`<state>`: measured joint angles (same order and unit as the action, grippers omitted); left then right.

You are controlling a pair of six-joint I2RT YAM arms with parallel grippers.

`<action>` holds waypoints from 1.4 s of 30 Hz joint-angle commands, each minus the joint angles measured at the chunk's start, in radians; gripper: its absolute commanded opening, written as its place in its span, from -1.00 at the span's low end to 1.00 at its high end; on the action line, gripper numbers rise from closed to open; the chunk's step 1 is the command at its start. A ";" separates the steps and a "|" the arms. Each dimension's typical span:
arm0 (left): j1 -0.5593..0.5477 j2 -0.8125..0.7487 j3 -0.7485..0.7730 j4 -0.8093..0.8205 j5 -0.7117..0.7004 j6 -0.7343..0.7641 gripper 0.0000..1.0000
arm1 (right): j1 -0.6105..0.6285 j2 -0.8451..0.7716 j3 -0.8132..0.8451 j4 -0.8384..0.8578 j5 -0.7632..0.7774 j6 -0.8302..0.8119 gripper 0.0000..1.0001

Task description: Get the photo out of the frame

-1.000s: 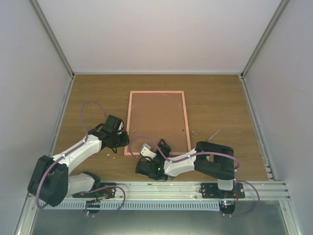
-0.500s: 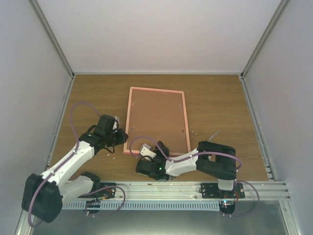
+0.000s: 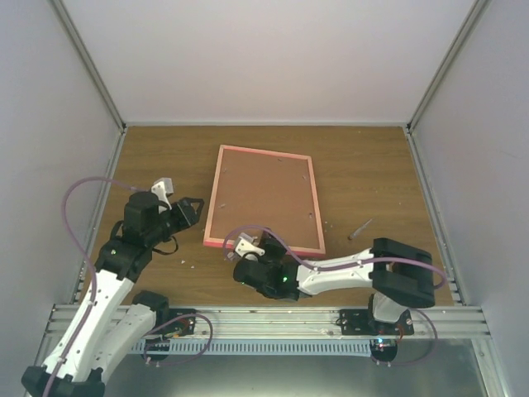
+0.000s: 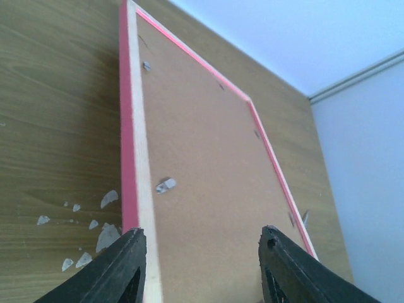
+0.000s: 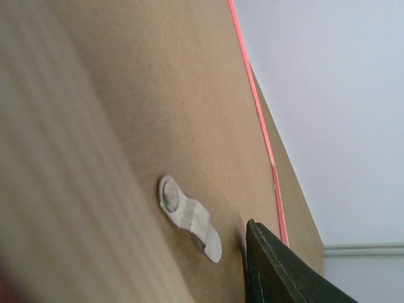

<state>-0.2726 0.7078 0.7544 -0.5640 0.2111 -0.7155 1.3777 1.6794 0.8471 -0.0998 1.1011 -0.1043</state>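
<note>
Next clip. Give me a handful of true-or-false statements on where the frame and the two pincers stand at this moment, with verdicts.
1. The thin pink-red rectangular picture frame is tilted, its near edge lifted off the brown wooden table, with its brown fibreboard back up. True.
2. The seascape photo lies loose on the table. False: no print shows in any view.
3. The left pincer is clamped on the frame. False: its fingers stand apart, off the frame's left side.
4. Small grey metal turn clips sit on the frame's back. True.
5. The right pincer is at the frame's far edge. False: it is at the near edge.
</note>
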 commanded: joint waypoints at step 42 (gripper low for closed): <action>0.009 -0.319 -0.164 0.051 -0.071 -0.156 0.60 | -0.219 -0.502 -0.487 1.041 -0.150 1.079 -0.99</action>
<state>-0.2672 0.3927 0.6262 -0.5720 0.1303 -0.8646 1.1717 1.1786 0.3634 1.0142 0.8165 0.5999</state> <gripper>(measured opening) 0.796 0.179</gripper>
